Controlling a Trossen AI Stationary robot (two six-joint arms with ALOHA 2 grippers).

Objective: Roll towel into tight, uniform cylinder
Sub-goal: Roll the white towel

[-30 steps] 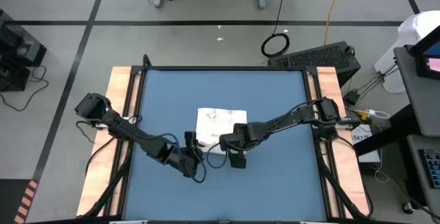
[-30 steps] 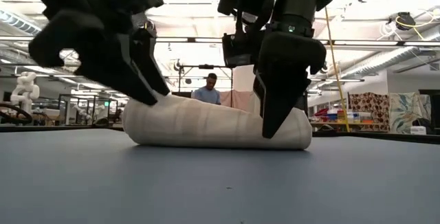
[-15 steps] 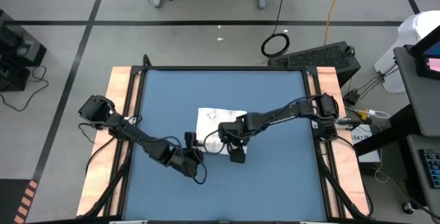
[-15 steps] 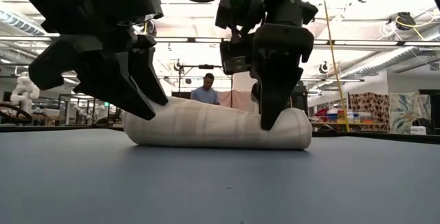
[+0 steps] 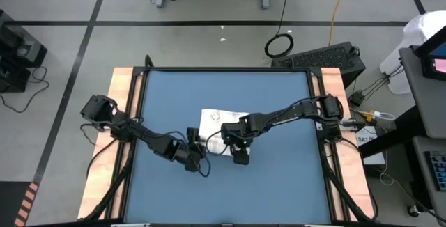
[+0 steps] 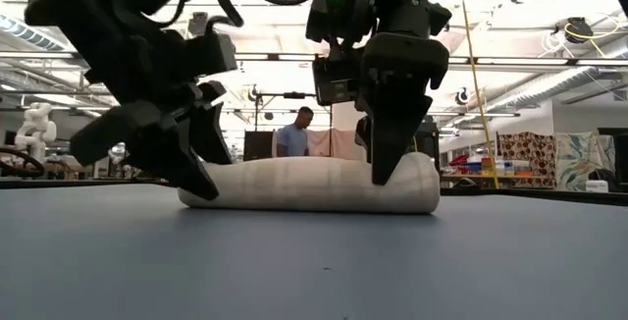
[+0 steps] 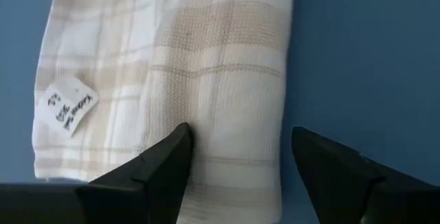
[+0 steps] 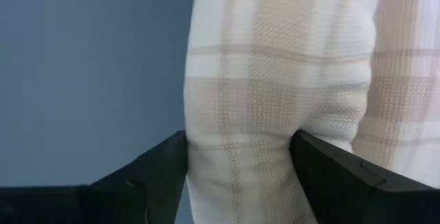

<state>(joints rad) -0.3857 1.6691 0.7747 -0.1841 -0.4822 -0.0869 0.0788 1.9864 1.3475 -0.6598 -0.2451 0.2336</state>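
Note:
The white checked towel (image 5: 224,121) lies mid-mat; its near part is rolled into a roll (image 6: 314,183) and its far part lies flat, with a small tag (image 7: 67,106). My left gripper (image 7: 240,155) is open at the roll's left end (image 6: 201,187). One of its fingers is at the crease between roll and flat part; the other is over the mat on the roll's near side. My right gripper (image 8: 239,162) is part open on the roll near its right end (image 6: 388,168). My left gripper stands astride the roll's left end (image 7: 220,176), pointing steeply down; I cannot tell whether its fingers touch the cloth. My right gripper pinches the rolled part (image 8: 240,141) between its two fingers, one on each side, coming steeply from above. The cloth narrows between the fingers. The roll rests on the mat.
The blue mat (image 5: 279,178) has bare room near, far and to both sides of the towel. Wooden strips (image 5: 122,115) border it left and right. A person (image 6: 294,133) stands far off in the room behind.
My left gripper has come down and toward the far edge, onto the roll's left end, with its fingertips now at mat level. My right gripper has turned slightly over the roll's right end, then kept still. The towel has stayed in place.

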